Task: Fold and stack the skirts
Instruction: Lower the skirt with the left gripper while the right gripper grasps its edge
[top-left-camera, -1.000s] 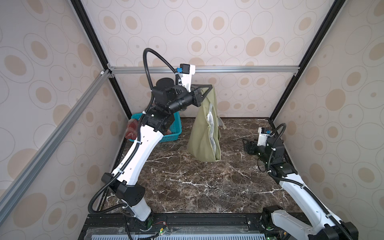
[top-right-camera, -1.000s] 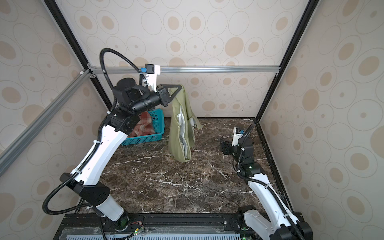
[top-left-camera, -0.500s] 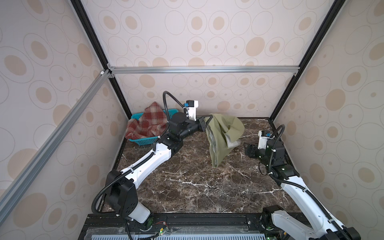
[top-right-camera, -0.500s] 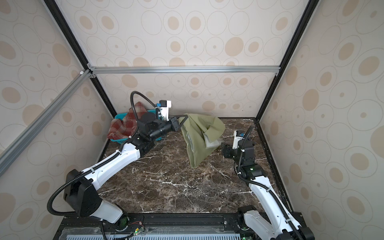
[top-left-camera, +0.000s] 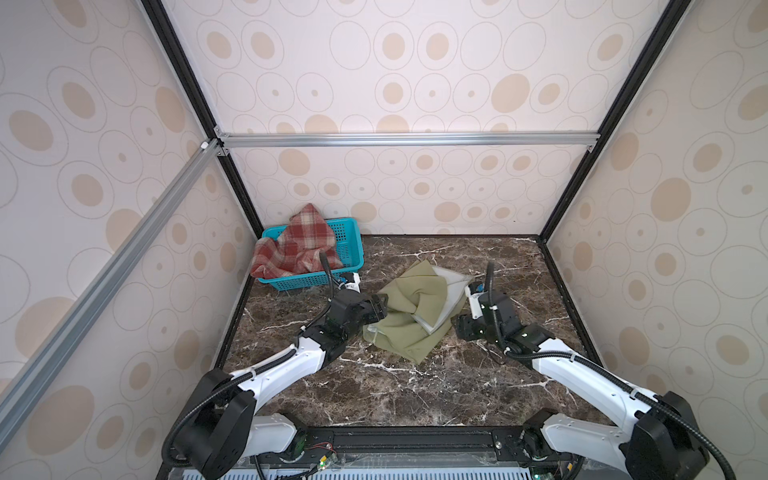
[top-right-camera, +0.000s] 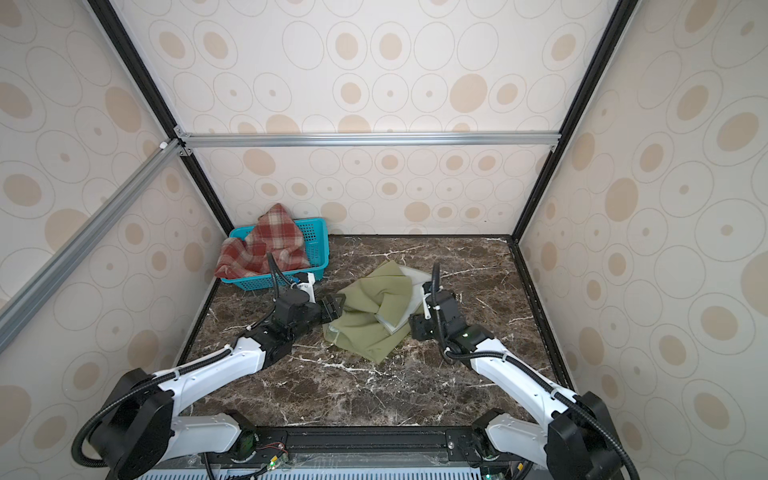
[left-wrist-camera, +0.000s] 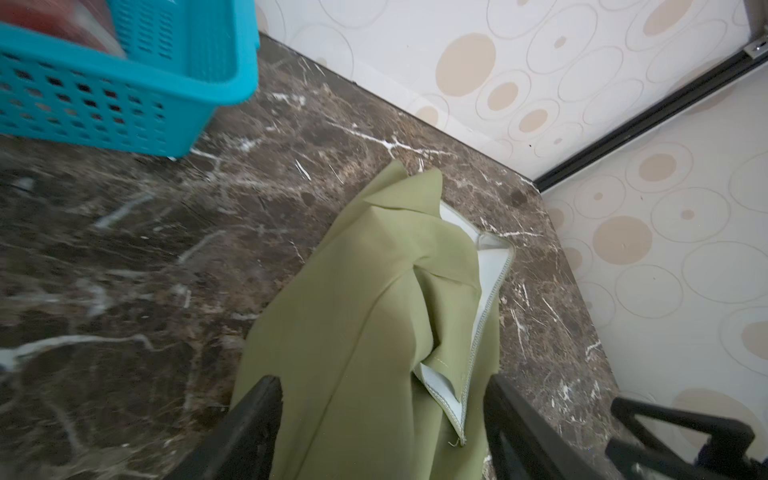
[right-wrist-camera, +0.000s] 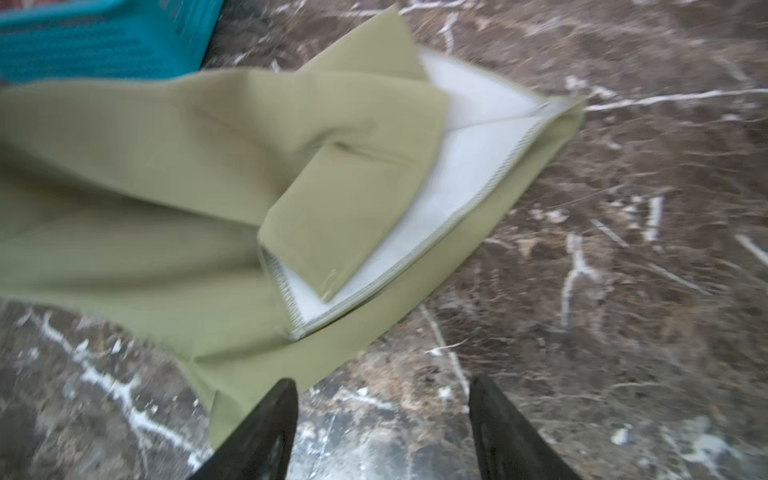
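Left wrist view: your left fingers (left-wrist-camera: 253, 428) gape wide astride the olive skirt (left-wrist-camera: 353, 311); right fingers (right-wrist-camera: 266, 436) apart, empty, over worktop (right-wrist-camera: 582, 291). Two skirts: plaid skirt (top-left-camera: 299, 245) in one basket (top-left-camera: 307, 282).

The dark marble surface (top-left-camera: 395, 395) holds a crumpled green skirt (top-left-camera: 403, 332) in the middle and a teal basket (top-left-camera: 291, 282) at the back.

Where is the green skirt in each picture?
In a top view: the green skirt lies crumpled on the marble table, between both arms.
In a top view: the same spot, between both arms.
Left wrist: it runs in between the fingers of the open left claw.
Right wrist: it lies just ahead of the open right claw.
Shared landmark: the teal basket, near the skirt in all four.
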